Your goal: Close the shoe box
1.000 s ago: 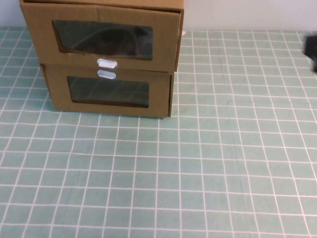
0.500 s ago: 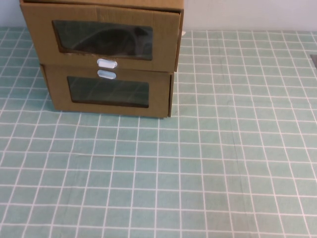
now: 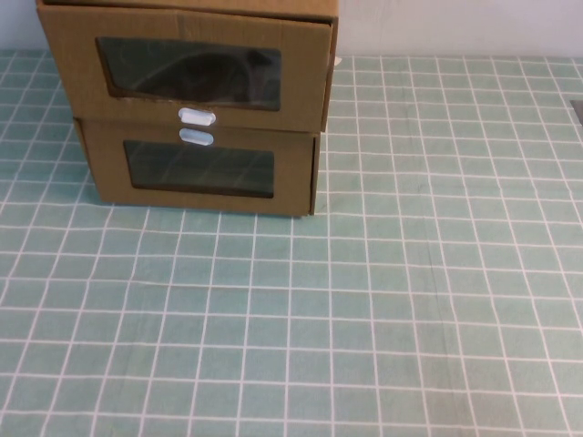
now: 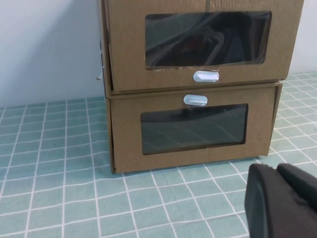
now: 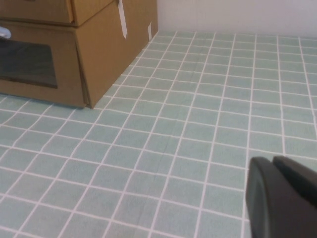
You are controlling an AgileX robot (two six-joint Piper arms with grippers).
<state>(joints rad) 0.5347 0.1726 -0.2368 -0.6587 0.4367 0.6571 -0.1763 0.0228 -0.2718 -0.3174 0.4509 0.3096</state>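
While the left gripper (image 4: 280, 198) shows only as a dark mass at the edge of its own wrist view, low over the cloth, it is clenched shut. The same holds for the right gripper (image 5: 277, 194), and neither appears in the high view.

Ahead of the left gripper, squarely facing it, stands the brown cardboard drawer-style shoe box with a clear window and a white pull tab beneath it (image 3: 187, 68). It is stacked on a like brown cardboard box whose tab sits above its window (image 3: 200, 168), at the far left of the green white-gridded tablecloth (image 3: 410, 300).

The front panel runs crosswise and appears slightly proud of the lower box, so closing likely means a push away from the robot, toward the pale back wall (image 4: 49, 49). The left arm seems nearer. Bare cloth separates it from the box.
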